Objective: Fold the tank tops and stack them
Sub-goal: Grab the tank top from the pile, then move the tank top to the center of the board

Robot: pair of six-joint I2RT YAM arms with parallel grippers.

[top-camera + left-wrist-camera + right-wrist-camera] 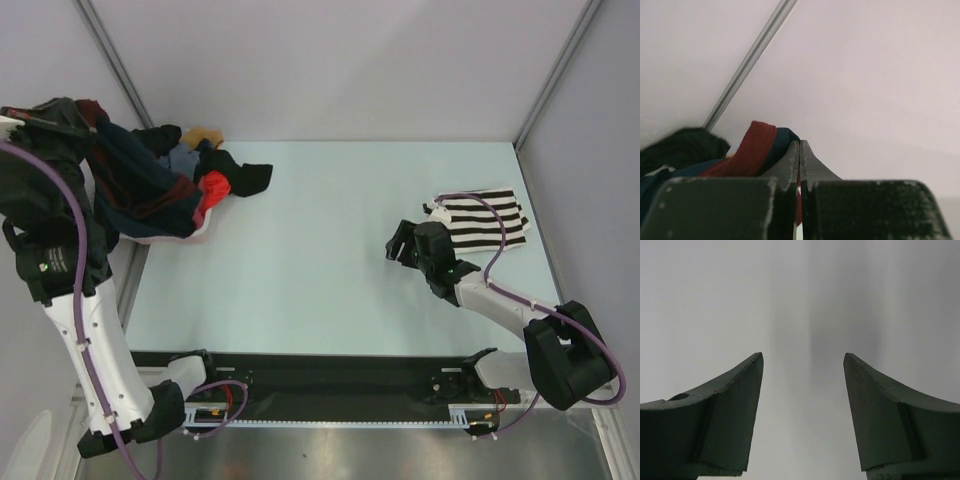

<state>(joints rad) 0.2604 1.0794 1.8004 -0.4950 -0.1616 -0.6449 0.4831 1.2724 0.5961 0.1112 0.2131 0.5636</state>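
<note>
The navy tank top with dark red trim hangs from my left gripper, raised at the far left above the pile of clothes. In the left wrist view my left gripper is shut on its cloth, and a fold of red trim and navy bulges beside the fingers. The black-and-white striped tank top lies folded on the table at the far right. My right gripper is open and empty, low over the table just left of the striped top. The right wrist view shows my right gripper with only bare table between its fingers.
A pale pink basket sits at the table's far left under the hanging jersey. Several other clothes spill from it: a black piece, a red piece and a tan piece. Grey walls close in the table.
</note>
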